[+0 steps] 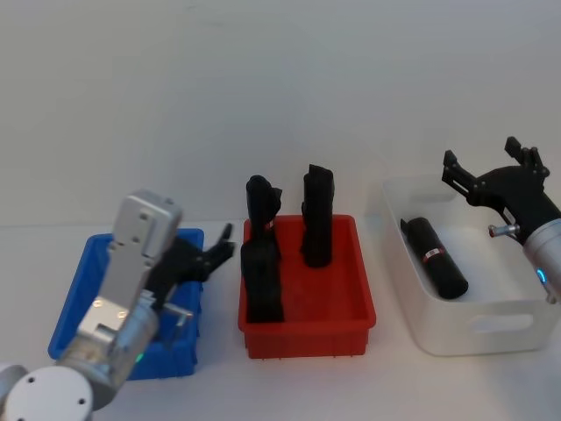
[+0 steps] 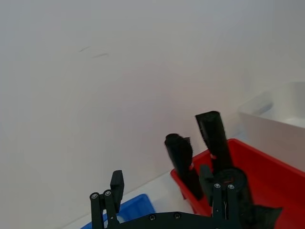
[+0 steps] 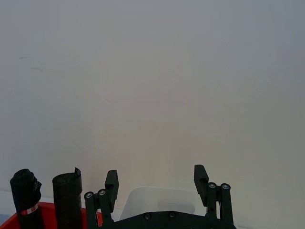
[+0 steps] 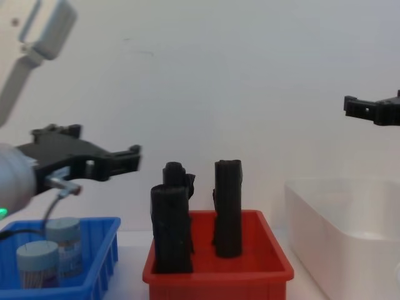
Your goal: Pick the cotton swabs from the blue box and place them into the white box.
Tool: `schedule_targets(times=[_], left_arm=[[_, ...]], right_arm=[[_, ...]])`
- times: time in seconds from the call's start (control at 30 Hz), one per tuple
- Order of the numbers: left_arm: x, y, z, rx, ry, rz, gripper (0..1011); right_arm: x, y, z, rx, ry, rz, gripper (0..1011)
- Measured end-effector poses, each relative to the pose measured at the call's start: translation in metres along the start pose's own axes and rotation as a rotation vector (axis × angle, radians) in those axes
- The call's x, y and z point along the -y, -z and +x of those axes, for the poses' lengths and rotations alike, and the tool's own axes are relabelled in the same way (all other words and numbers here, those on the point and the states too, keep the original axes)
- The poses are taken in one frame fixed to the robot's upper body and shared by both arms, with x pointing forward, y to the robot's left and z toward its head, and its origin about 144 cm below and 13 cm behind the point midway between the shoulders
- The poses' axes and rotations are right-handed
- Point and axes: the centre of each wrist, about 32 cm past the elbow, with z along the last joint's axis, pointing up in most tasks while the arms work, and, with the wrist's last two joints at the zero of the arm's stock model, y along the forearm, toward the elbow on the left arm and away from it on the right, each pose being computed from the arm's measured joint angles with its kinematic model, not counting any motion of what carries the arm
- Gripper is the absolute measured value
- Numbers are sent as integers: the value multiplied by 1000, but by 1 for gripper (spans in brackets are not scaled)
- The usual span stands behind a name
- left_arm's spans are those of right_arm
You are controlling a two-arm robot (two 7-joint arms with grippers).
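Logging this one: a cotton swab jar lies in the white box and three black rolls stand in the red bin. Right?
Not quite. The head view shows a black roll, not a cotton swab jar, lying in the white box. Three black rolls do stand in the red bin.

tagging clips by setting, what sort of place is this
Likely a lab bench: plain white table, blank wall, small blue plastic box, red plastic bin and large white plastic tub.
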Motion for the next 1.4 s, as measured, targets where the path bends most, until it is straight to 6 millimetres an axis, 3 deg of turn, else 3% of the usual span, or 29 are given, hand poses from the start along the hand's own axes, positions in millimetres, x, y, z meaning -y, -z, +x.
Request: schedule_targets(times=[0.67, 1.03, 1.4], left_arm=[[-48, 6, 40, -5, -211, 170, 1004], [-41, 5, 42, -10, -171, 175, 1004], [-17, 4, 48, -12, -38, 190, 1004]], right_arm=[[0, 1, 0, -1, 1, -2, 1002], [0, 1, 0, 0, 0, -2, 1002], [0, 1, 0, -1, 0, -2, 1001]])
